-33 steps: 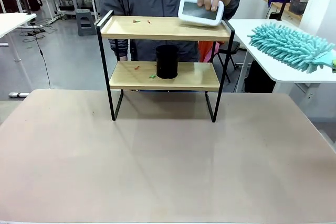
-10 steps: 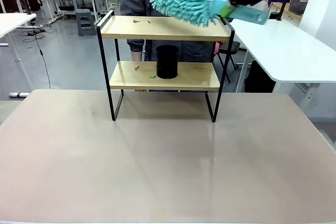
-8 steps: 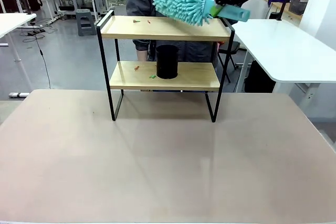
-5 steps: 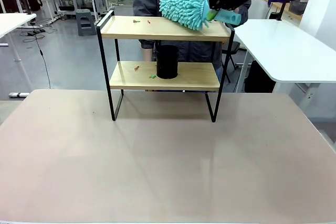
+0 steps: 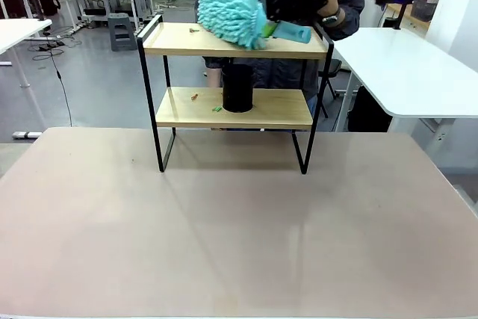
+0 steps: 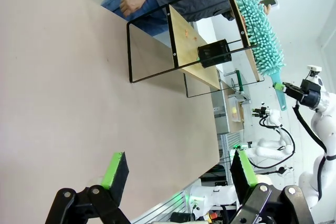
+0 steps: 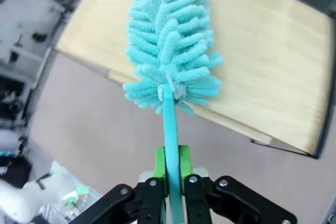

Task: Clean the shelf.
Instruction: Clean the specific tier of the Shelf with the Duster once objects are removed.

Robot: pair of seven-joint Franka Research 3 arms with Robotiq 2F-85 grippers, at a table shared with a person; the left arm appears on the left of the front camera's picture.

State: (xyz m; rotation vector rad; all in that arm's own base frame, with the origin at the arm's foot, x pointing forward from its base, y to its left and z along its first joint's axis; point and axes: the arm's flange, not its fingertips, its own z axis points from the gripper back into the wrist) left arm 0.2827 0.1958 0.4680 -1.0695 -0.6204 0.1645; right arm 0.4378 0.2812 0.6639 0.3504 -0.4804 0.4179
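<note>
- Front view: the shelf (image 5: 179, 39) stands at the far side of the worktop (image 5: 239, 222). The right end effector (image 5: 275, 26) is clamped on the handle of the duster (image 5: 230, 17), whose head lies on the shelf's top board. Crumbs (image 5: 193, 30) sit just past its tip, towards the shelf's left end.
- Left wrist view: the left end effector (image 6: 179, 169) is wide open and empty, well apart from the shelf (image 6: 189, 40).
- Right wrist view: the duster (image 7: 170, 51) points straight out from the right end effector (image 7: 170, 169), across the board's front edge. The right arm is nearer.

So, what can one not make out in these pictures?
- Front view: the right gripper is blurred, jaws unclear.
- Front view: scraps on the shelf are too small to identify.
- Front and right wrist views: the duster hides with its own fibres whether it touches the top board.
</note>
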